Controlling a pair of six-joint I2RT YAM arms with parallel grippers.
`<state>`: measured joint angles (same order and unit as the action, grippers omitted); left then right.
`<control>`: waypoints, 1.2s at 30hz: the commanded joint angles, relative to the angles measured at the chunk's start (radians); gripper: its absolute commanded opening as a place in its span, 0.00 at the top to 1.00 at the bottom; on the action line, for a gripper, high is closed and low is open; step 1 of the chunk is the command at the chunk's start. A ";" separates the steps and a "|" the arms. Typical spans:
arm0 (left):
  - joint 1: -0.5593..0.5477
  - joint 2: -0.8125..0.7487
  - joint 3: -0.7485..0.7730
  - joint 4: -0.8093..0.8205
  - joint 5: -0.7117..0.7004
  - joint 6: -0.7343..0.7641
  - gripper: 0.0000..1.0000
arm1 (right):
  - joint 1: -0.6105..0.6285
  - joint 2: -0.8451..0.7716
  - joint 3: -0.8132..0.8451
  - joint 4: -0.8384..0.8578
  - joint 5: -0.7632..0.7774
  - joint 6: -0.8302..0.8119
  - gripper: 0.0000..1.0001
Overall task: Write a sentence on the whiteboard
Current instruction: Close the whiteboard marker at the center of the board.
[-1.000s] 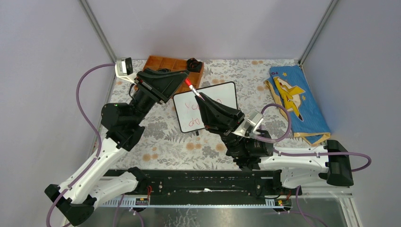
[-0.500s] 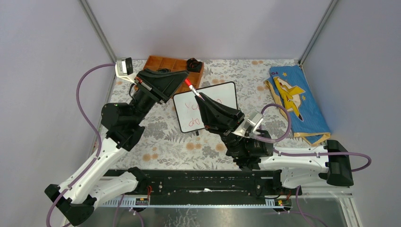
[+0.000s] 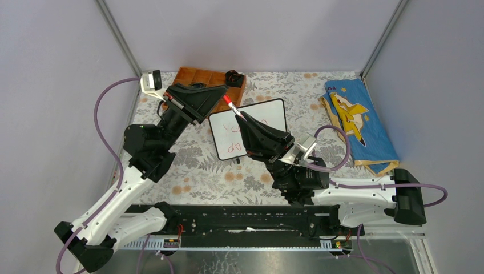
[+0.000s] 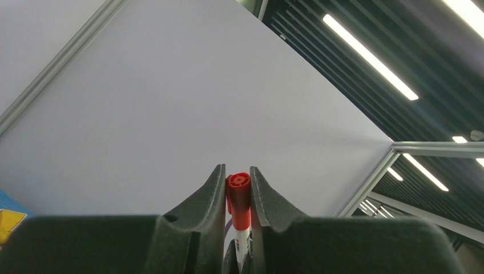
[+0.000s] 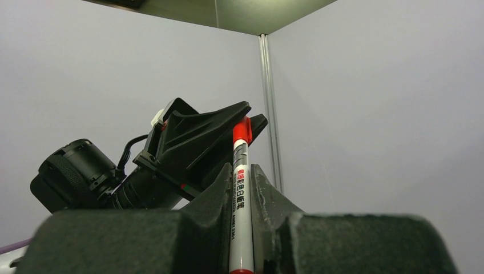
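Note:
The whiteboard (image 3: 269,116) lies on the floral table. The red sentence (image 3: 229,136) shows on its left part in two lines, partly hidden under my right arm. Above the board's left corner my right gripper (image 3: 240,119) (image 5: 242,171) is shut on the white barrel of a marker (image 5: 240,200), which points up and away. The marker's red cap (image 3: 228,101) (image 4: 238,191) sits between the fingers of my left gripper (image 3: 221,95) (image 4: 238,174), which is shut on it. The marker's tip is hidden.
An orange compartment tray (image 3: 197,76) stands at the back left, with a small black object (image 3: 233,76) in its back right corner. A blue cloth with a yellow cartoon figure lies at the right. The cage posts (image 3: 117,34) rise at the back corners.
My left gripper's jaws have closed in onto the marker's red cap. Both arms have stayed almost where they were.

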<state>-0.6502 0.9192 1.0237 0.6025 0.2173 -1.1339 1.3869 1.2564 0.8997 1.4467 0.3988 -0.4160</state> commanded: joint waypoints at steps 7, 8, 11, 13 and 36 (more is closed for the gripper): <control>-0.024 -0.010 -0.022 0.017 0.020 -0.003 1.00 | 0.003 0.007 0.033 0.031 0.032 -0.023 1.00; -0.026 -0.009 -0.022 0.017 0.021 -0.002 1.00 | 0.003 0.009 0.034 0.030 0.032 -0.023 1.00; -0.038 -0.006 -0.023 0.017 0.020 0.001 1.00 | 0.003 0.012 0.037 0.030 0.032 -0.023 1.00; -0.044 -0.008 -0.024 0.017 0.018 0.004 1.00 | 0.003 0.014 0.038 0.030 0.035 -0.023 1.00; -0.351 0.064 -0.033 -0.121 -0.068 0.121 1.00 | 0.003 0.044 0.074 0.074 0.085 -0.104 1.00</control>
<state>-0.8906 0.9409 1.0313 0.6064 -0.0441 -1.0336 1.4132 1.2785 0.9066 1.5364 0.4171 -0.4789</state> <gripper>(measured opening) 0.236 0.159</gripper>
